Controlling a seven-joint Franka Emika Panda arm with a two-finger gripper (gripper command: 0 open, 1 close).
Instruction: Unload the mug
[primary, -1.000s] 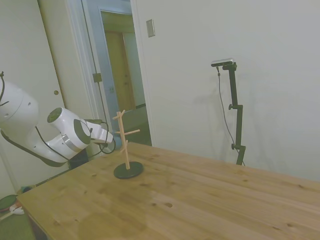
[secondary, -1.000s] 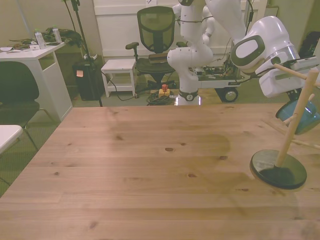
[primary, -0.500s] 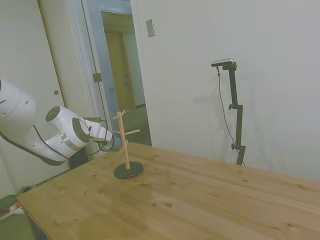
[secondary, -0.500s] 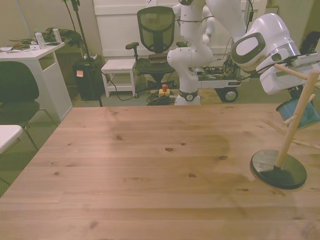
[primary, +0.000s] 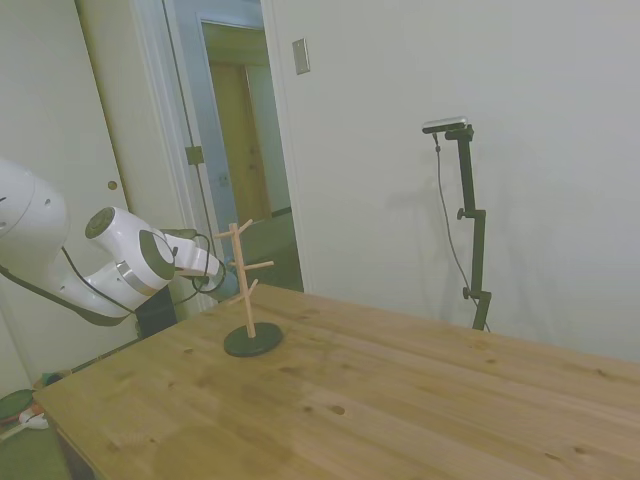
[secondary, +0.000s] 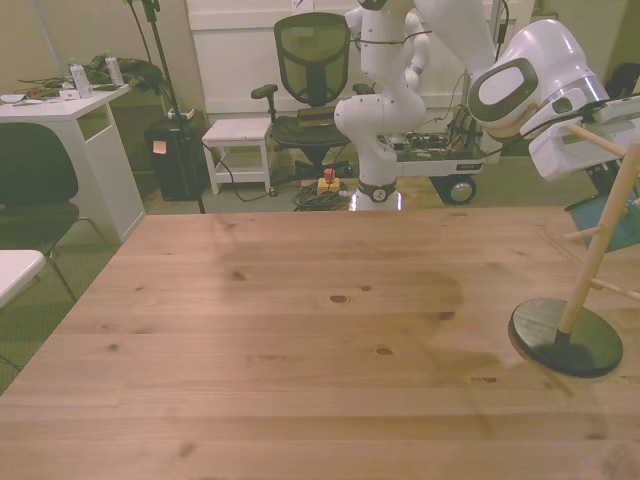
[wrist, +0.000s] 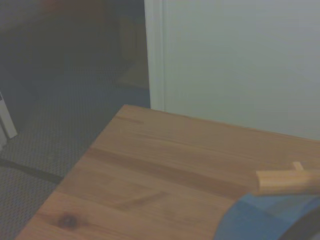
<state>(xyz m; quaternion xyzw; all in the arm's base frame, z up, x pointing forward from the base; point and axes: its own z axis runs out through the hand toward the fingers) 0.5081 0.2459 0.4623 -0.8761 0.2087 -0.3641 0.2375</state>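
On the wooden table (secondary: 300, 330) the stand (secondary: 585, 290) has slid as the gripper's arm, grip unclear, pulls the mug (secondary: 612, 222) off its peg

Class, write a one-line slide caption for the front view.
White arm reaches beside the wooden mug stand at the table's right edge, blue mug partly visible behind it.

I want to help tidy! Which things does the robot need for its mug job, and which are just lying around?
For the job: mug, wooden stand, table.
Just lying around: office chair, white desk, white stool.
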